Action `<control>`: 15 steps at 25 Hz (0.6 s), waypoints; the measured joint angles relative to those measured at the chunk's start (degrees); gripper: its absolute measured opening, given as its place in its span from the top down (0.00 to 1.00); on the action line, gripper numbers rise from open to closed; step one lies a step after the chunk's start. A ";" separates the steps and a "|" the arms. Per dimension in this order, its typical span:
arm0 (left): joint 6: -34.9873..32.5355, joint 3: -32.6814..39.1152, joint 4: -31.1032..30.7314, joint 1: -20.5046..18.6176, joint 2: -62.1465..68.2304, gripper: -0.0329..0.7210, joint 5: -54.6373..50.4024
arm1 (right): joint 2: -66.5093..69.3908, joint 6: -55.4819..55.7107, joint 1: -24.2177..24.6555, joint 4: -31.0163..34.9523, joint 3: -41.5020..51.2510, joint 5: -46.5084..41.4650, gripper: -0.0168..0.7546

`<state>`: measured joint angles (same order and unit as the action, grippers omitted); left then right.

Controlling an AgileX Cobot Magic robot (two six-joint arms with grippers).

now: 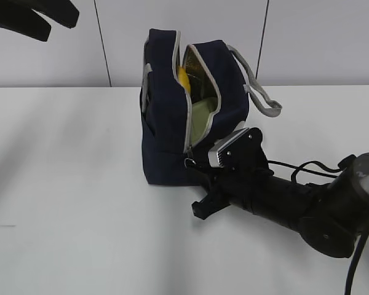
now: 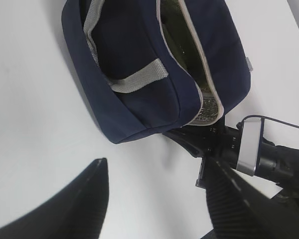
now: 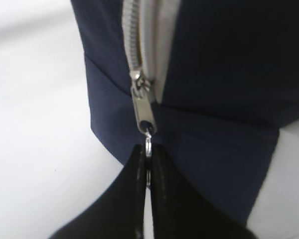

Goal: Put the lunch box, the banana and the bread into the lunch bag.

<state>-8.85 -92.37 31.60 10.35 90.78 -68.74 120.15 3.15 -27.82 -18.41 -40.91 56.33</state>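
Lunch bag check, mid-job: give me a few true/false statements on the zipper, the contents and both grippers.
1. The right gripper is shut on the zipper ring pull. True.
2. The lunch bag is zipped fully closed. False: its opening gapes.
3. Something yellow shows inside the bag. True.
4. The left gripper grips a strap handle. False: it is open, off the bag.
5. The bag lies flat. False: it stands upright.
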 joint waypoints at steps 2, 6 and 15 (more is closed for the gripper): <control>0.00 0.00 0.00 0.00 0.00 0.37 0.00 | -0.53 0.00 0.00 0.00 0.75 0.00 0.97; 0.00 0.00 0.00 0.00 0.00 0.37 0.00 | -4.23 0.00 0.00 -0.22 2.93 -0.81 0.97; 0.00 0.00 0.00 0.00 0.00 0.37 0.00 | -10.46 0.00 0.00 -6.68 3.92 -4.14 0.97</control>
<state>-8.85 -92.37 31.60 10.35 90.78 -68.74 109.69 3.15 -27.82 -25.08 -36.98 52.19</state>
